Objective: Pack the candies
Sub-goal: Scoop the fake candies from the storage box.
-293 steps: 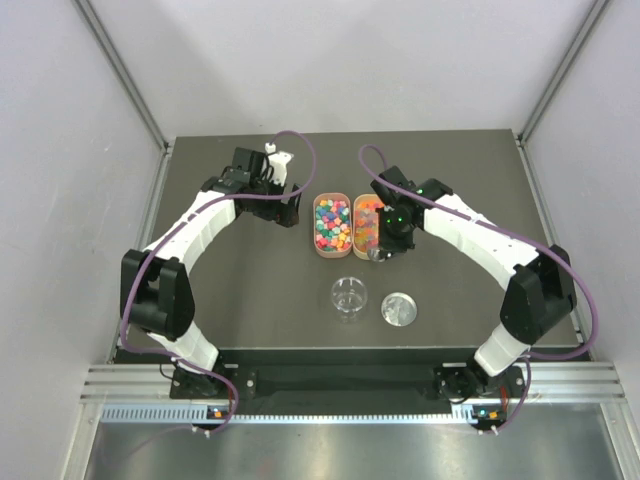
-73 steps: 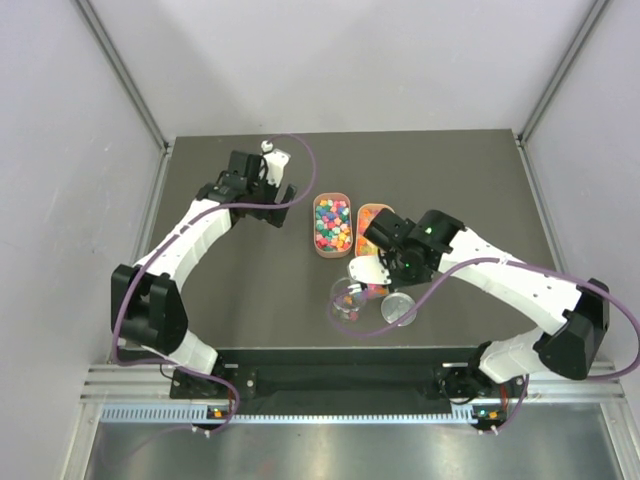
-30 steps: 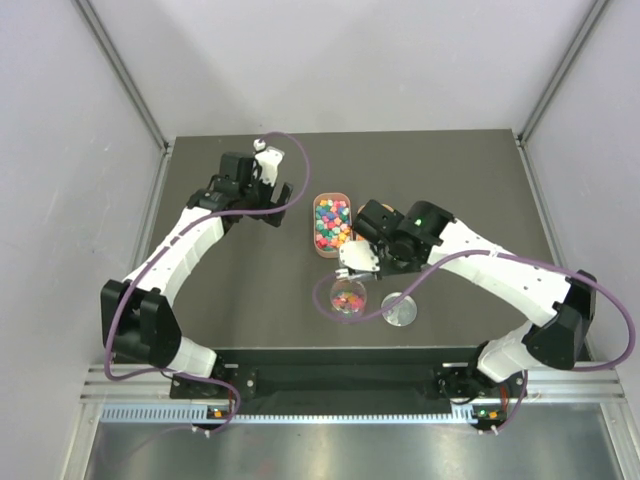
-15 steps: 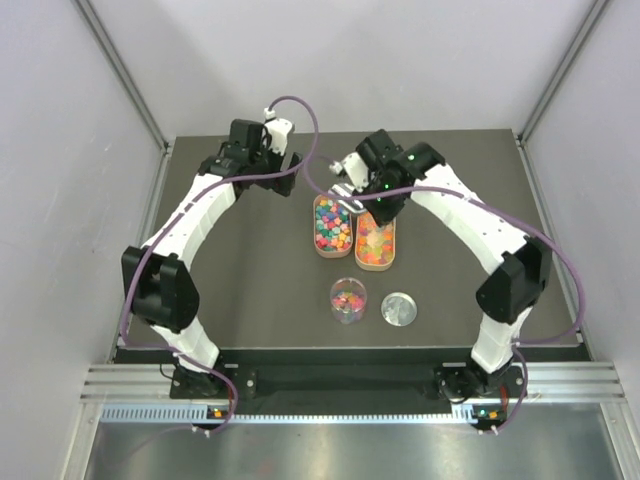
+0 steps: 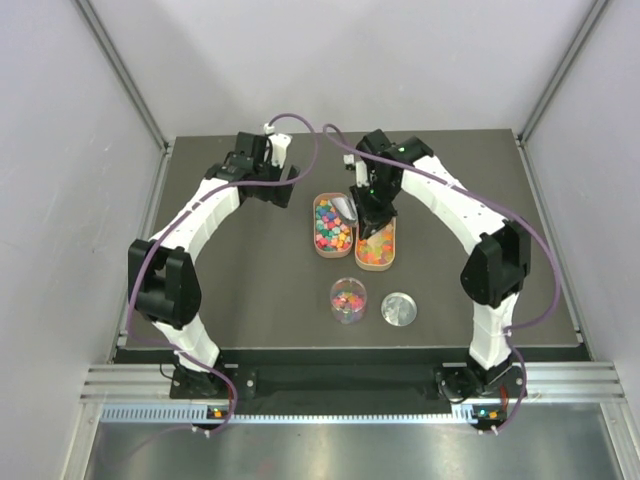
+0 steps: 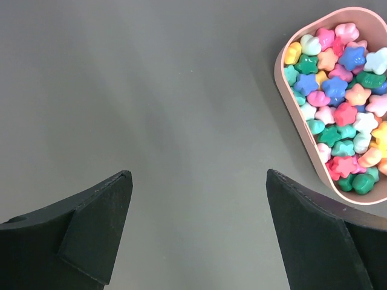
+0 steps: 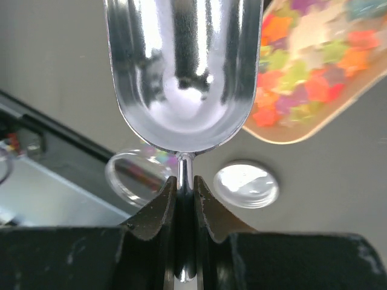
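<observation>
The candies fill a pink tub [image 5: 320, 243] and an orange tub [image 5: 376, 262]; some lie in the clear jar [image 5: 348, 300]. My right gripper [image 5: 362, 205] is shut on the handle of the metal scoop [image 5: 344, 208], held above the two tubs. In the right wrist view the scoop bowl [image 7: 181, 72] is empty, my gripper [image 7: 185, 187] clamps its stem, and the orange tub [image 7: 314, 72], the jar [image 7: 136, 175] and the lid [image 7: 247, 183] lie below. My left gripper [image 5: 283, 192] is open and empty left of the pink tub; its wrist view shows the gripper [image 6: 196, 181] over bare table, with the candies [image 6: 338, 103] at right.
The round jar lid [image 5: 400, 309] lies flat right of the jar near the table's front edge. The tubs stand side by side mid-table. Grey walls enclose the table on the left, right and back.
My right arm swung the scoop from over the jar back over the tubs; the jar now holds candies. The left arm shifted only slightly.
</observation>
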`<state>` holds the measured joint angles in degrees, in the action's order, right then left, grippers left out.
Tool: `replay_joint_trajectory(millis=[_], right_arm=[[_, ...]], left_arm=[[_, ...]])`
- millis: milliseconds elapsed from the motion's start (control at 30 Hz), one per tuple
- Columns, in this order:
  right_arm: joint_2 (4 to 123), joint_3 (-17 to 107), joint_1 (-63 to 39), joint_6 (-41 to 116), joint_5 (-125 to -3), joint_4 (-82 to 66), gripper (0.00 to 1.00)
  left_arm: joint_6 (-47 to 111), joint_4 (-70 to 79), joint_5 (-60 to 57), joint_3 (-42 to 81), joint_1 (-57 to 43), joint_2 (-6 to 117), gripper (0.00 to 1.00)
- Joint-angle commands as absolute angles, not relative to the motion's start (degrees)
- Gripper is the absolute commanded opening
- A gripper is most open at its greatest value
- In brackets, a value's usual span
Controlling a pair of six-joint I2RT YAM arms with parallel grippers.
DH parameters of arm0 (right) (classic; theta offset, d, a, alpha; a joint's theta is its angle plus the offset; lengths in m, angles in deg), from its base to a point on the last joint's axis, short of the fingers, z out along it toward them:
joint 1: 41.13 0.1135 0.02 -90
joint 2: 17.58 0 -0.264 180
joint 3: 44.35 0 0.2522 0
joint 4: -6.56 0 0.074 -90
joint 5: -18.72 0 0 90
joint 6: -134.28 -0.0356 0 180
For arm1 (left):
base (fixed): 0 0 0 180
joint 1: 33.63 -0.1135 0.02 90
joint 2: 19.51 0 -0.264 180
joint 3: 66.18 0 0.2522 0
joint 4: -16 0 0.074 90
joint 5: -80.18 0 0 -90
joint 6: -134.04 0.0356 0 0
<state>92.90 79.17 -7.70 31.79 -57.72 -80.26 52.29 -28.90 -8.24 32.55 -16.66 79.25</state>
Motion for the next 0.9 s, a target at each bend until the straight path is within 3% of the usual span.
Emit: replay_joint_trajectory(millis=[0, 467, 867], right_arm=[[96.2, 83.0, -8.5, 25.7, -45.8, -81.5, 0.0], [92.7, 71.8, -8.2, 21.7, -35.6, -83.3, 0.0], [97.6, 73.1, -8.3, 21.9, -37.1, -83.8, 0.0]], left_arm=[[51.0, -26.1, -9.3, 32.1, -16.6, 77.1, 0.96], [48.5, -25.6, -6.9, 28.2, -16.6, 75.8, 0.95], [48.1, -25.5, -6.6, 27.1, -16.6, 74.5, 0.95]])
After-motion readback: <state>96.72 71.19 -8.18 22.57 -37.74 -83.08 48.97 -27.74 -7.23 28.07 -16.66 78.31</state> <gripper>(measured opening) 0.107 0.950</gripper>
